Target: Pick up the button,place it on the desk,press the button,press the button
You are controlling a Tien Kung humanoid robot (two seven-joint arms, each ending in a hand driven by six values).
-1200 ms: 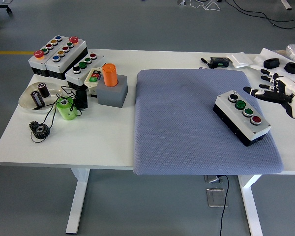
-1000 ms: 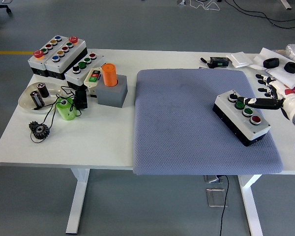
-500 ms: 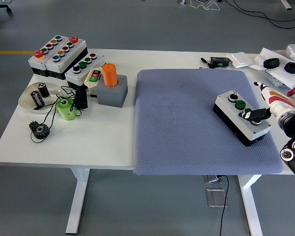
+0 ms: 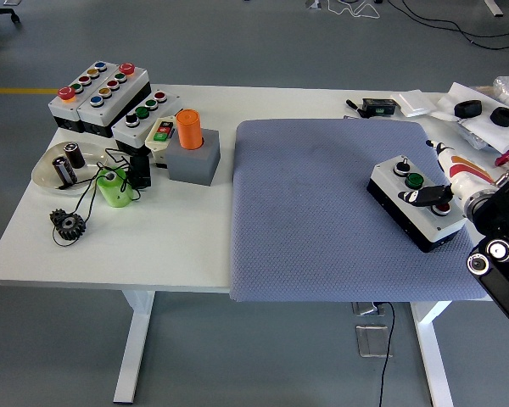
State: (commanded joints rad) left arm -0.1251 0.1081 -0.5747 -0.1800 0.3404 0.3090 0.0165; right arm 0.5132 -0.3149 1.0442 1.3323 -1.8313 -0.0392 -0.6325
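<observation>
A white-topped button box point(image 4: 388, 183) with a black base lies at an angle on the right part of the blue-grey mat point(image 4: 322, 229). Along its top run a black knob point(image 4: 400, 168), a green button point(image 4: 414, 179) and a red button point(image 4: 444, 207). My right hand point(image 4: 426, 197) comes in from the right edge. It is moving over the box top with one black finger point(image 4: 417, 197) stretched out between the green and red buttons, covering the button there. It holds nothing. My left arm is out of the picture.
At the far left stand other button boxes point(image 4: 93, 86), an orange cylinder point(image 4: 189, 127) on a grey block, a green cylinder point(image 4: 114, 186), a bowl point(image 4: 42, 174) and a gear point(image 4: 68, 224). Small black parts point(image 4: 471, 108) lie at the back right corner.
My right hand swung from beside the box with spread fingers over its top. Its arm came further in from the right. The box has not moved.
</observation>
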